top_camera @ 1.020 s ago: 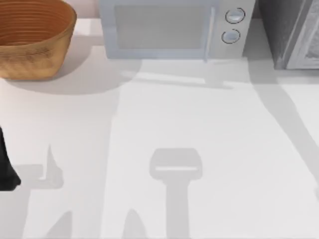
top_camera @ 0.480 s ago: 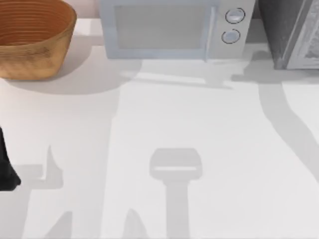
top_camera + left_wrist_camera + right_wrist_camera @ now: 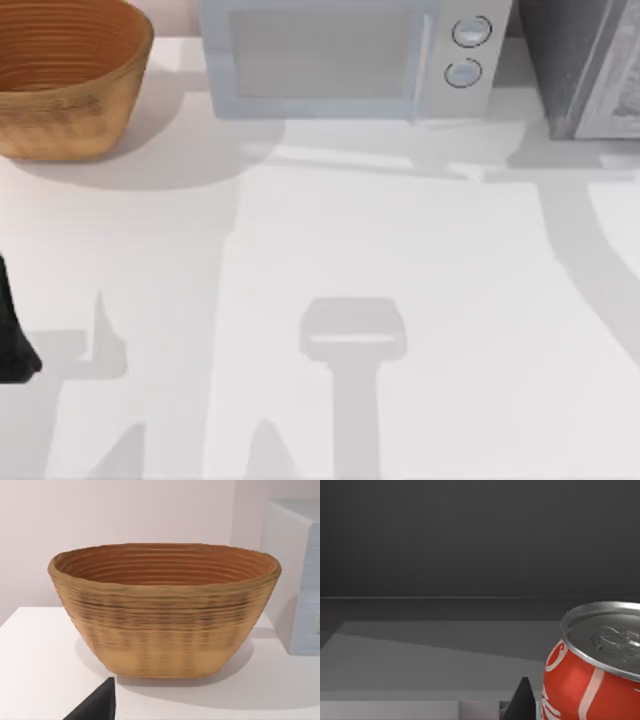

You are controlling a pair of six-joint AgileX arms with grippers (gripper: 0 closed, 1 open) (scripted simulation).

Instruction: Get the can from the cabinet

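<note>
Seen from the right wrist, inside a dark grey cabinet [image 3: 470,540]: a red can [image 3: 590,680] with white markings and a silver pull-tab lid, upright on the grey shelf [image 3: 420,665]. Just beside it, a dark part of the right gripper [image 3: 521,703]. Touching the can or apart from it: cannot tell. Jaws spread, pressed together or pinching: cannot tell.

Seen from above: a white table [image 3: 400,250] crossed by soft grey shadows. Along the far edge, 3 things in a row: a woven brown basket [image 3: 65,75] at the left, a pale microwave [image 3: 340,55] with 2 round knobs in the middle, the grey cabinet at the right corner. At the left edge, nearer, a black piece of the left arm [image 3: 10,340], parked.

Seen from the left wrist: a dark corner of the left gripper [image 3: 95,706] low over the table. Straight ahead of the jaws, well apart, the basket, round-rimmed with nothing inside. Just beside the basket, a side of the microwave. Left jaws spread or pressed together: cannot tell.
</note>
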